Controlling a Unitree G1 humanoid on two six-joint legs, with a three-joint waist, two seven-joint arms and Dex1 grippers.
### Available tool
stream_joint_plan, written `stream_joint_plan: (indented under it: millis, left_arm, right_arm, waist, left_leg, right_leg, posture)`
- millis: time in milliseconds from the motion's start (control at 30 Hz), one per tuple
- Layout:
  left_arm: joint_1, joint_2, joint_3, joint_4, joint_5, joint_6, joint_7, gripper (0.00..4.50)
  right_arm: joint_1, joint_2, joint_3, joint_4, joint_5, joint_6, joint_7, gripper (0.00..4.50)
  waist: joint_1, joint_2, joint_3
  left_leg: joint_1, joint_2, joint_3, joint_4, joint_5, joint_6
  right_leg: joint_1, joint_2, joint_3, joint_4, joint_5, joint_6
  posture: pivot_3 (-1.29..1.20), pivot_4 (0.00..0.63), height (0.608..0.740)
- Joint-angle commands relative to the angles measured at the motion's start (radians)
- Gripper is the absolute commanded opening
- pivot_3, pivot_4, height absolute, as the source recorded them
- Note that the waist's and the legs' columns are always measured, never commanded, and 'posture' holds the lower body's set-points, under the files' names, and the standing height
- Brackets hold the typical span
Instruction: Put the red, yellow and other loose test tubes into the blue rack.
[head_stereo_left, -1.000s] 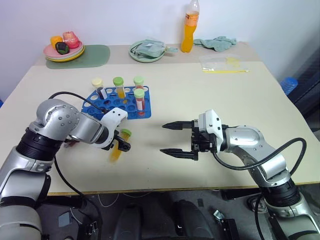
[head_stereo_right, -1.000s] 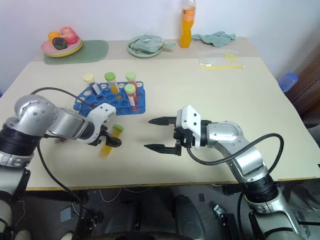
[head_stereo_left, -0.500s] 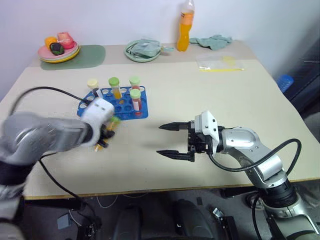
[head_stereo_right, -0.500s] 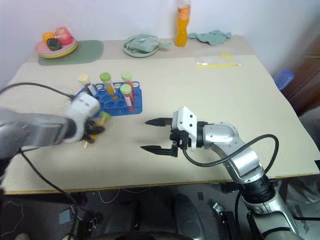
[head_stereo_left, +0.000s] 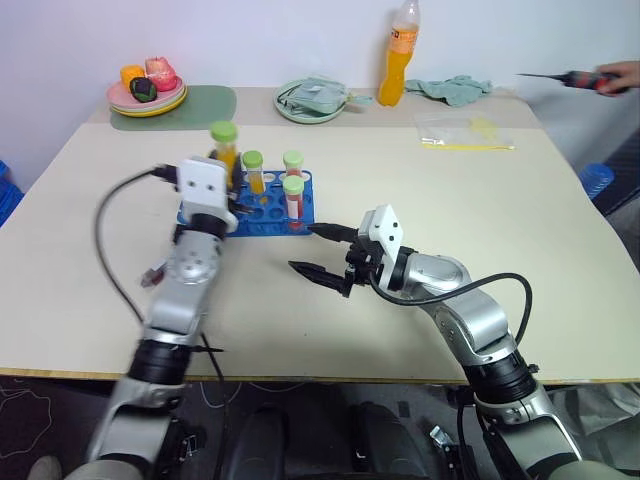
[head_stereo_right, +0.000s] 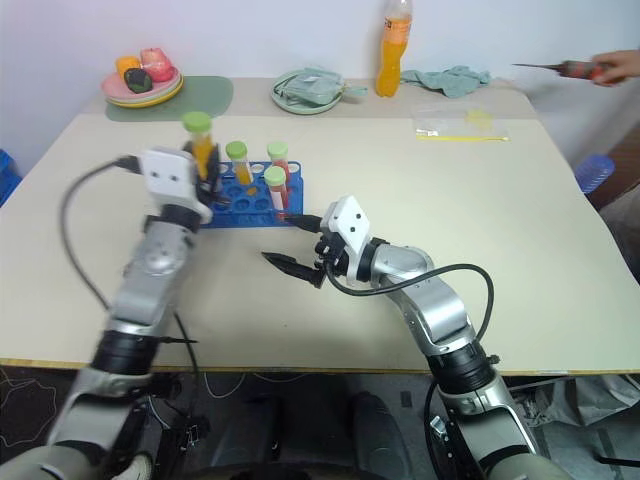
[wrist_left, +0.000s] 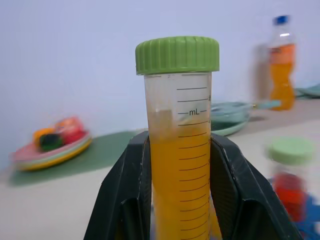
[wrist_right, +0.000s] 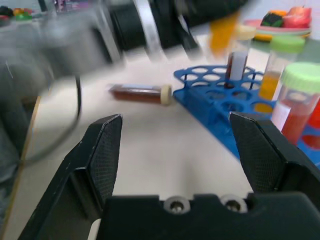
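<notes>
Left gripper (wrist_left: 180, 200): shut on the yellow-orange tube (wrist_left: 178, 150), upright, green cap clear above the fingers (wrist_left: 125, 195), pads clamped on opposite sides of the liquid-filled barrel. In the left eye view, tube raised at upper left of centre, just above the far-left end of the blue rack (head_stereo_left: 262, 210).

Right gripper (head_stereo_left: 322, 252): wide open, empty, at centre frame, pointing toward the rack's near right corner, apart from it.

Rack contents, left eye view: four capped tubes standing in holes, a dark one with a cream cap hidden behind the left gripper. Three green-capped: one with orange liquid (head_stereo_left: 253, 172), one with red liquid (head_stereo_left: 293, 198). Third tube (head_stereo_left: 292, 163) behind them, red below a pale green cap. Many holes free.

Maroon tube (wrist_right: 140, 93), cream cap: lying flat on the table beside the rack's end, partly hidden behind the left arm at middle left of the left eye view.

Handling, by judgement:
- Light, rigid clear plastic; smooth round wall, liable to slip or rotate under side load.
- Grip at mid-barrel, pads square to the wall, below the cap, lower part left free for entry.
- Cap wider than barrel; unsuitable as grip point if loose.
- Keep vertical over a free hole; tilted entry likely to jam on the rim or shift the light rack.
- Lying tube prone to rolling; approach across the barrel, not along it.
</notes>
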Motion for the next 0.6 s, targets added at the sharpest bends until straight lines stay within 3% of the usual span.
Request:
stream_joint_plan:
  millis: [33, 600]
  left_arm:
    - [-0.029, -0.037, 0.015, 0.098, 0.028, -0.146, -0.061, 1.34]
    - [0.004, -0.087, 0.061, 0.164, 0.153, -0.173, -0.070, 1.34]
  right_arm:
    - [-0.011, 0.012, -0.007, -0.023, -0.012, -0.024, -0.018, 3.77]
    - [0.022, -0.010, -0.020, -0.048, -0.014, -0.014, -0.037, 3.77]
  waist:
    - [-0.007, 0.000, 0.000]
    - [-0.021, 0.000, 0.000]
  left_leg:
    - [0.000, 0.000, 0.000, 0.000, 0.000, 0.000]
    - [0.001, 0.000, -0.001, 0.001, 0.000, 0.000]
  right_leg:
    - [0.000, 0.000, 0.000, 0.000, 0.000, 0.000]
    - [0.001, 0.000, 0.000, 0.002, 0.000, 0.000]
  posture:
    - [0.00, 0.150, 0.740]
    - [0.00, 0.150, 0.740]
